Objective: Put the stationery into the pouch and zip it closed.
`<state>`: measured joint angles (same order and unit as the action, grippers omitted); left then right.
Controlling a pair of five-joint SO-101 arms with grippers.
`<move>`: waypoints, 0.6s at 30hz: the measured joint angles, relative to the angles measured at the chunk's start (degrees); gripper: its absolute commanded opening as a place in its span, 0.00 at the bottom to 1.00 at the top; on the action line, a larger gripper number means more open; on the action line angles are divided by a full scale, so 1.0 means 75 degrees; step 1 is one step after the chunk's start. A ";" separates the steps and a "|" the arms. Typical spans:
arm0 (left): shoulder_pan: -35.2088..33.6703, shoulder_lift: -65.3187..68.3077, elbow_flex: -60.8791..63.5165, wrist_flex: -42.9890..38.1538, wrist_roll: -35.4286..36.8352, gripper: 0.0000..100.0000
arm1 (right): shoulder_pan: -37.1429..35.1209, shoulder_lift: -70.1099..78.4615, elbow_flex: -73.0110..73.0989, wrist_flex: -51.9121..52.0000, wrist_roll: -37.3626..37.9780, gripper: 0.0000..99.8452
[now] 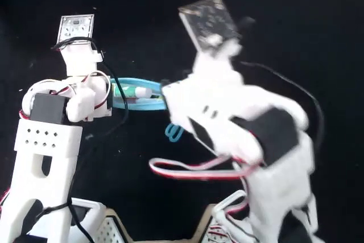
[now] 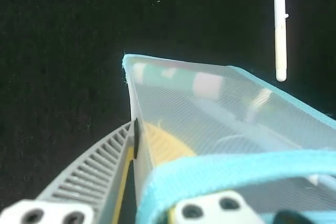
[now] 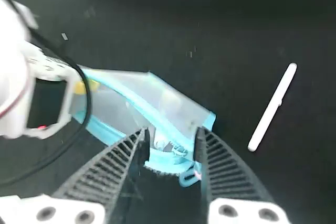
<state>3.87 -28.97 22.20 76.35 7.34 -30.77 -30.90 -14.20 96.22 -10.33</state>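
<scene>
One pen (image 3: 272,107) lies outside; my left claw (image 2: 140,140) pinches the pouch (image 2: 220,124), right claw (image 3: 170,137) spread. Zipping now would strand it.

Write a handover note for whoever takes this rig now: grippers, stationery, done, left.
Left gripper: shut on one end of the mesh pouch.
Right gripper: open, well above the other end with the blue zip pull.
Done: some items show inside the pouch.
Left: white pen lies on the black table beside the pouch; put it in, then zip closed.
</scene>
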 measured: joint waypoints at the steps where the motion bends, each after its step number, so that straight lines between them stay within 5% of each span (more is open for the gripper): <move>1: 0.0000 0.0000 0.0000 0.0000 0.0000 0.03 | 0.0281 -0.0129 0.0000 0.0000 0.0000 0.13; 9: 0.0000 0.0000 0.0000 0.0000 -0.0164 0.03 | 0.3458 0.1313 0.0410 -0.0434 0.0000 0.13; 18: 0.0000 0.0000 0.0047 0.0000 -0.0188 0.03 | 0.3645 0.5826 0.0293 -0.2567 0.0000 0.13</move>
<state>3.87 -28.97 22.55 76.35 5.93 -3.43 12.79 -12.00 76.97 -10.33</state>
